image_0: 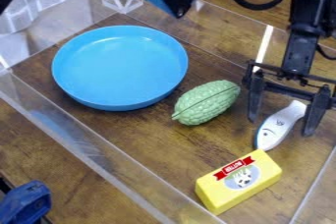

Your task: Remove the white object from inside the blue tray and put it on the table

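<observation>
White object point(276, 131) points its narrower end rear-right.

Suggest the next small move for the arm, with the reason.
Probably lift the open gripper straight up, away from the slim white plastic piece with the tapered tip. The piece already lies on the dark brown wood-grain table, outside the round bright-blue plastic tray, and the fingers look spread around its upper end, so a sideways move might nudge it.
</observation>
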Controlling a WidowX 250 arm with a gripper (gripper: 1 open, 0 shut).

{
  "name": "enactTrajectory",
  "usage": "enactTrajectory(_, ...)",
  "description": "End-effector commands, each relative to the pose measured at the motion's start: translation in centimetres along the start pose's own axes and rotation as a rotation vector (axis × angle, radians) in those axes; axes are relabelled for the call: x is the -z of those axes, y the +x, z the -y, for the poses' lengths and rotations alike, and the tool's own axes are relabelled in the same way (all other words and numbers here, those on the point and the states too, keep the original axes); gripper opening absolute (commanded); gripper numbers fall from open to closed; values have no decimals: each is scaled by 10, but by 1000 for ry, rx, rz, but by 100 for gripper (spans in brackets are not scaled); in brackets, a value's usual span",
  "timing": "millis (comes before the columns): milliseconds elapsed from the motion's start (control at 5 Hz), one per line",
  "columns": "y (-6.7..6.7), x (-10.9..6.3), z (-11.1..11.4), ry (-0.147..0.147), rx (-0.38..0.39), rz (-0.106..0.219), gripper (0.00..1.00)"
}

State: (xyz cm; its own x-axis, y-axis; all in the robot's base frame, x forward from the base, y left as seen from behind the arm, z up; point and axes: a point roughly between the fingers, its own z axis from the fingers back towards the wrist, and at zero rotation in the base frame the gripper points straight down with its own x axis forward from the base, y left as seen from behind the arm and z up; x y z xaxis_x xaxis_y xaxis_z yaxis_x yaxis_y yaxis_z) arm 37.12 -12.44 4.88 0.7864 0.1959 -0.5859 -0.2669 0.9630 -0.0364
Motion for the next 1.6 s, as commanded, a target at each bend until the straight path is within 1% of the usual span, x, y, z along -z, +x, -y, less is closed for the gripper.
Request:
enactTrajectory(0, -18, -46, -4, -64, -2, 80, 100)
enactTrajectory(200, -29, -52, -1, -70, -11, 65, 100)
enactTrajectory(400, -34, -55, 3, -78, -18, 49, 100)
enactTrajectory(600, -30, -52, 12, -92, -36, 34, 100)
enactTrajectory(800, -28, -47, 22, -113, -51, 14, 100)
enactTrajectory(1400, -8, -35, 4, -150, -132, -41, 100)
